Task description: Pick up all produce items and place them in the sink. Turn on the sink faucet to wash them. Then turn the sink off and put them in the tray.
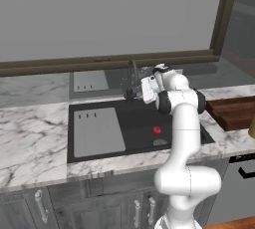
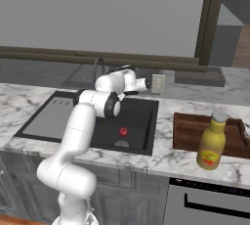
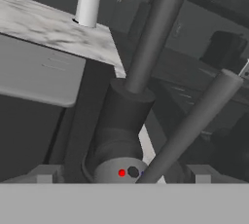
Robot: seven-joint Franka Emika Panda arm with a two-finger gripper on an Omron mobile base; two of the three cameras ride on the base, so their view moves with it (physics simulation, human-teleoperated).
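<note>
A small glossy red fruit (image 1: 157, 130) (image 2: 123, 131) lies on the floor of the black sink (image 1: 139, 118) (image 2: 142, 114), just behind the round drain (image 1: 160, 142). The dark gooseneck faucet (image 1: 132, 76) (image 3: 146, 47) stands at the sink's back rim. My gripper (image 1: 138, 91) (image 3: 124, 177) is open right at the faucet's base. Its fingertips (image 3: 46, 173) sit wide apart on either side of the base, with nothing gripped. A slanted lever (image 3: 194, 121) rises from the base on the right. The reddish-brown wooden tray (image 1: 234, 113) (image 2: 188, 128) lies on the counter right of the sink.
A light-grey slotted panel (image 1: 97, 131) covers the sink's left part. A yellow bottle (image 2: 211, 146) stands at the tray's front edge. A white cylinder (image 3: 89, 1) stands on the marble counter left of the sink. A window ledge runs along the back wall.
</note>
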